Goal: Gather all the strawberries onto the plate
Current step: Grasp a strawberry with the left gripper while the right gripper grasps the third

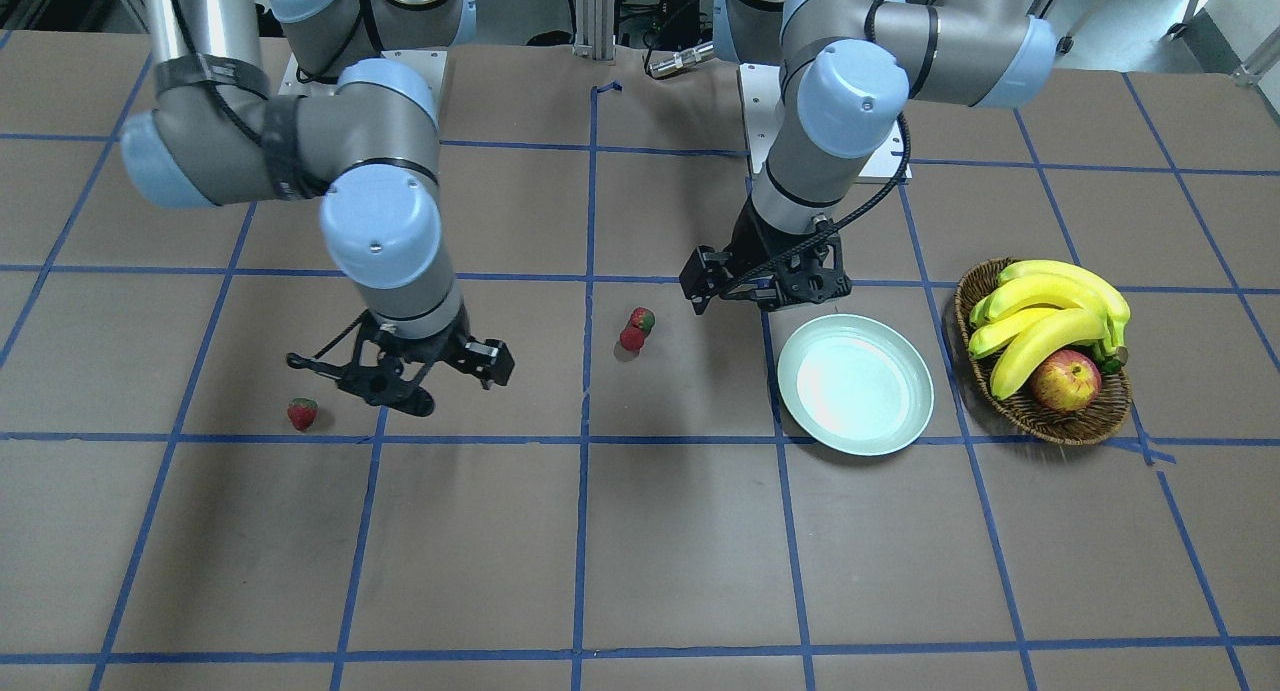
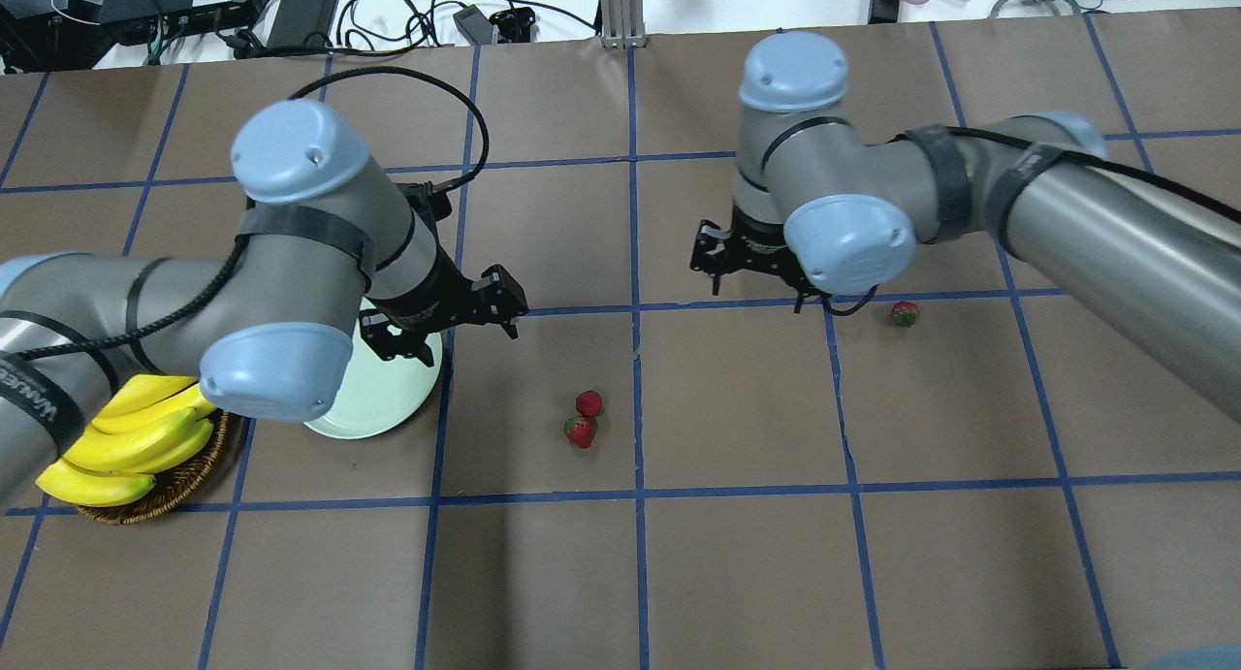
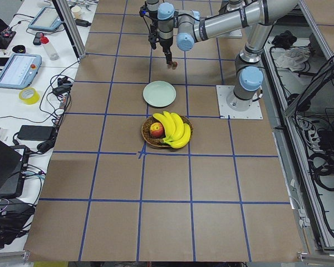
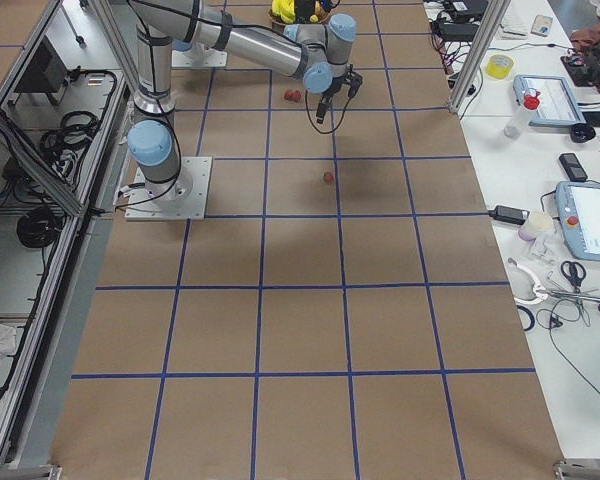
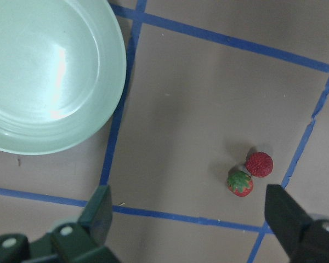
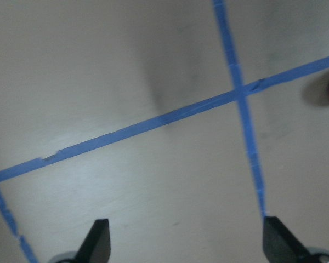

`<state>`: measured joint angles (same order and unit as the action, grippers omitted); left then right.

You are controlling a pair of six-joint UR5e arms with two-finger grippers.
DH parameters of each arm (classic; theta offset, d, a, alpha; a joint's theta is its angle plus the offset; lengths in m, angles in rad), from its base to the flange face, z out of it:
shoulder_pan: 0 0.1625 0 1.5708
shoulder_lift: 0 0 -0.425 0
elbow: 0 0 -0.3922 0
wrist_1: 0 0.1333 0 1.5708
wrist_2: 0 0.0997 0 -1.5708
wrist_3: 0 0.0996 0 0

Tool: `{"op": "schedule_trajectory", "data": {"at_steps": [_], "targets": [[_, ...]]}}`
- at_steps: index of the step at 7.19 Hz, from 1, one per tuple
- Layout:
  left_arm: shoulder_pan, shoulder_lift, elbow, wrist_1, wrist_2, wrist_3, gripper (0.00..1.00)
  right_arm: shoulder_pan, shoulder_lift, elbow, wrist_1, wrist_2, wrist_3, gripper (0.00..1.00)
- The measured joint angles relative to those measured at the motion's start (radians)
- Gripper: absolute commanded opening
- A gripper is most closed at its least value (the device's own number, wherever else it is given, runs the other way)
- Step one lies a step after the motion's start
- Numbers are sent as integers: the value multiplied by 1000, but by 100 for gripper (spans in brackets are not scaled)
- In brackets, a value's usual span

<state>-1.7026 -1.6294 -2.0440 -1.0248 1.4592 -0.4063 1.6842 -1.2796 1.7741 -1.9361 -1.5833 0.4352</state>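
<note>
The plate (image 1: pixel 855 384) sits empty on the bench, so all 3 strawberries lie outside it: a touching pair (image 1: pixel 636 329) mid-bench and a lone berry (image 1: pixel 302 413) near the right gripper (image 6: pixel 184 226). That gripper hangs released and empty above the bench, probably lining up on the lone berry, which its wrist view cuts off, blurred, at the edge. The left gripper (image 5: pixel 187 208), also spread wide and empty, hovers between plate and pair. Overhead, the left arm (image 2: pixel 194 292) hides part of the plate.
</note>
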Motion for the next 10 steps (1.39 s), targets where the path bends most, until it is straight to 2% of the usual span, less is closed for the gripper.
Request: {"op": "schedule_trajectory", "data": {"at_steps": [1, 3, 6, 7, 9, 10], "targets": [[-43, -28, -34, 85, 3, -51, 98, -91, -24, 19, 34, -11, -98, 97], [-127, -95, -54, 167, 7, -145, 98, -207, -34, 61, 18, -21, -262, 96], [-208, -160, -62, 190, 69, -187, 98, -234, 31, 84, -127, -74, -319, 96], [-215, -179, -62, 191, 64, -180, 91, -236, 55, 85, -163, -80, -321, 95], [-226, -206, -66, 193, 32, -123, 89, -238, 87, 92, -201, -89, -324, 91], [-229, -211, -75, 193, 20, -82, 79, -239, 97, 103, -205, -91, -325, 88]]}}
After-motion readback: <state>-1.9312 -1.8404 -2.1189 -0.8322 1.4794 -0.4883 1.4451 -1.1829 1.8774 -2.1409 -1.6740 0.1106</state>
